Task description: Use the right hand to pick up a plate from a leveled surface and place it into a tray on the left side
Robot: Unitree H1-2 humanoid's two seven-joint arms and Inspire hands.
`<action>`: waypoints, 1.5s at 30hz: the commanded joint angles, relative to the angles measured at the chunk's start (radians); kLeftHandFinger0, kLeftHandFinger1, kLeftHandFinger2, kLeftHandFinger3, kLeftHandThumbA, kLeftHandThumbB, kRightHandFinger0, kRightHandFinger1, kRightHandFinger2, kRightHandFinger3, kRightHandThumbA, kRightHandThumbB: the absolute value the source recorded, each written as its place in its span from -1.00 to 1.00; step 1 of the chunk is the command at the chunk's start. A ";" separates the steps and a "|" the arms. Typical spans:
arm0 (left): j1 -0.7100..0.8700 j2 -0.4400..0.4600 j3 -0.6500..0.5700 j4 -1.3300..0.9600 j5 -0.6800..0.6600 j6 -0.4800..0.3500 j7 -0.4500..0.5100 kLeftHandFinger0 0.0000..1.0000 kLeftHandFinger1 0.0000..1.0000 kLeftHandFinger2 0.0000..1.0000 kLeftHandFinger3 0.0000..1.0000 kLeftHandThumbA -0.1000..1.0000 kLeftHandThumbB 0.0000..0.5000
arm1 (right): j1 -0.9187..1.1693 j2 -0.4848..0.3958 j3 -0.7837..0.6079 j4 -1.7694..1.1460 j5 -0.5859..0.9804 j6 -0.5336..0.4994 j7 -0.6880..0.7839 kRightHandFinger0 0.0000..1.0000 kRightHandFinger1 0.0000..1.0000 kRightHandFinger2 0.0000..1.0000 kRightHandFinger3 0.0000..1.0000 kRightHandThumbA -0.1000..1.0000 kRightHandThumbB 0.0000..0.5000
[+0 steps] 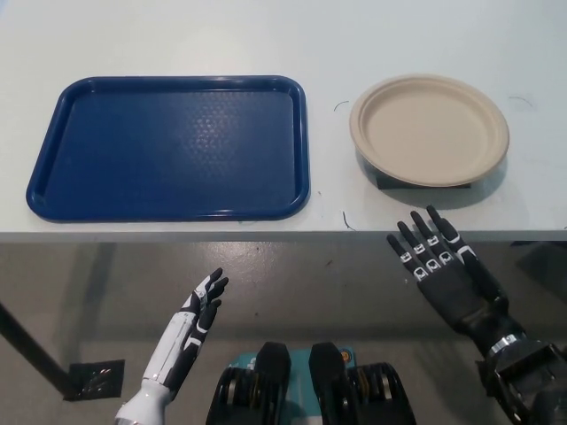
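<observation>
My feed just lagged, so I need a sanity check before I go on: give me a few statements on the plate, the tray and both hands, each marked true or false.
1. The beige plate is already in the blue tray. False: it sits on the table, to the right of the tray and apart from it.
2. The tray holds nothing. True.
3. The right hand grips the plate. False: it is open, at the table's near edge, short of the plate.
4. The left hand is low, below the table edge, holding nothing. True.
5. The plate lies upside down. False: its hollow faces up.
</observation>
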State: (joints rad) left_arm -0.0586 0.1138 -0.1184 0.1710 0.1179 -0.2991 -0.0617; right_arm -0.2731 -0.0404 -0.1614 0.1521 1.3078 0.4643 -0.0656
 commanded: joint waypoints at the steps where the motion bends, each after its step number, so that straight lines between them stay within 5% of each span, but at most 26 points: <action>1: -0.023 0.010 0.001 -0.029 0.005 -0.033 -0.008 1.00 1.00 1.00 1.00 1.00 -0.36 | -0.055 -0.002 -0.005 0.001 0.000 0.006 -0.013 1.00 1.00 1.00 1.00 1.00 0.33; 45: -0.029 0.013 0.004 -0.021 -0.004 -0.061 -0.020 1.00 1.00 1.00 1.00 1.00 -0.33 | -0.210 0.023 -0.076 0.170 -0.127 0.005 0.002 1.00 1.00 1.00 1.00 1.00 0.36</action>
State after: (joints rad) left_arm -0.0677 0.1155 -0.1175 0.1697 0.1245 -0.3141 -0.0724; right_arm -0.4247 -0.0286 -0.2167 0.3157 1.2185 0.4654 -0.0905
